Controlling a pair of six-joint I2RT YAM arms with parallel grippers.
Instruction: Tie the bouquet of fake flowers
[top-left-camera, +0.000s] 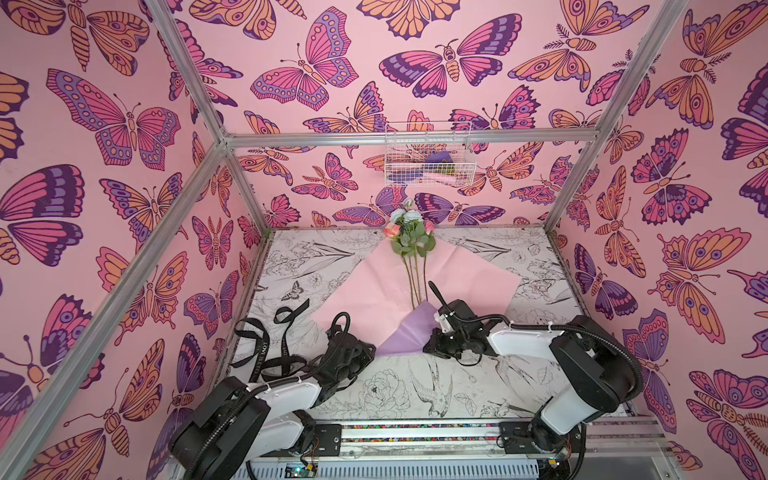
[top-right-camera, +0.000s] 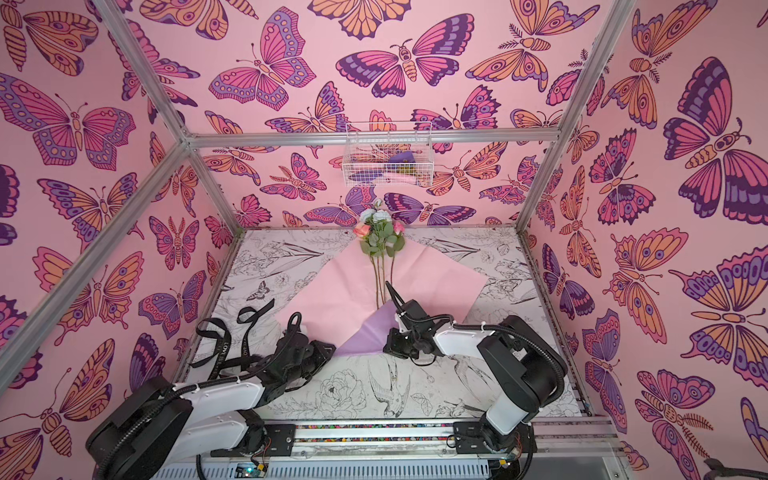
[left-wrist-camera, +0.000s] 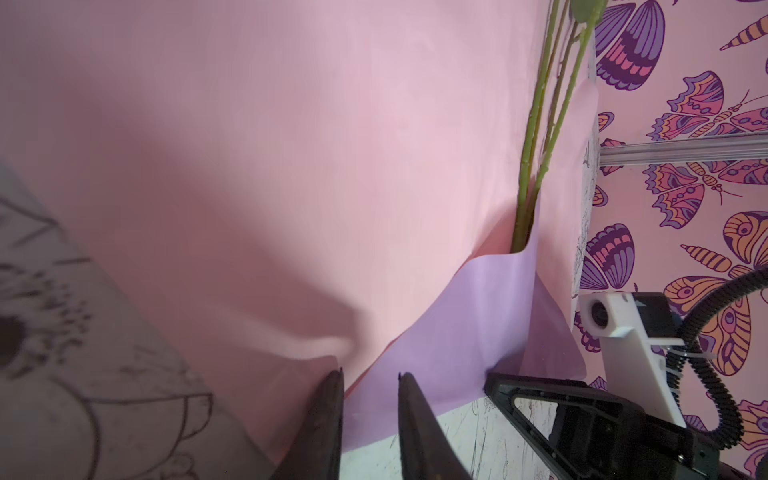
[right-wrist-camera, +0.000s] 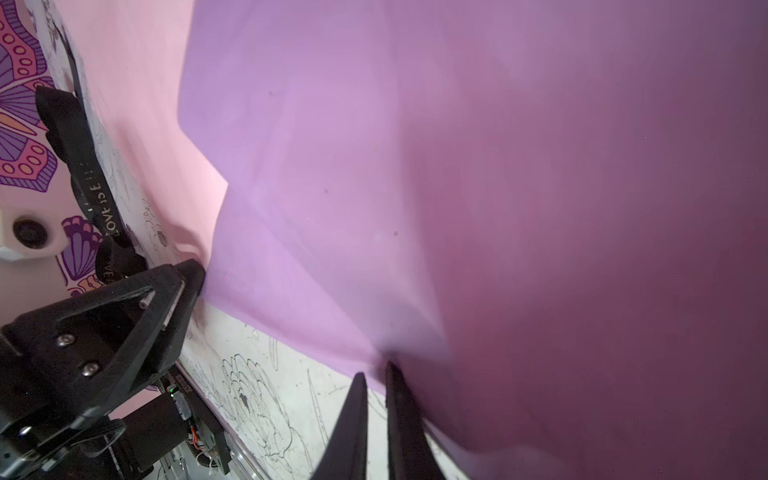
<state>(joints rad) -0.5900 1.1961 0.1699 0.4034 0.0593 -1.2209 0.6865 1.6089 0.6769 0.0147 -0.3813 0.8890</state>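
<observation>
The bouquet of fake flowers (top-left-camera: 409, 232) (top-right-camera: 380, 232) lies on its pink wrapping paper (top-left-camera: 374, 291), blooms at the far wall and stems (left-wrist-camera: 536, 145) running toward me. A lilac flap (top-left-camera: 405, 330) (left-wrist-camera: 469, 316) (right-wrist-camera: 415, 166) of the paper is folded up over the stem ends. My right gripper (top-left-camera: 426, 347) (right-wrist-camera: 375, 369) is slightly open at the flap's near edge and isn't holding it. My left gripper (top-left-camera: 371, 348) (left-wrist-camera: 370, 372) is at the flap's left corner, its jaws a little apart, with the paper's fold line running between them.
A long black ribbon (top-left-camera: 270, 345) (right-wrist-camera: 93, 195) with pale lettering lies tangled at the left of the table (top-left-camera: 415, 395), behind my left arm. A white wire basket (top-left-camera: 428, 153) hangs on the back wall. Printed walls and aluminium posts close in three sides.
</observation>
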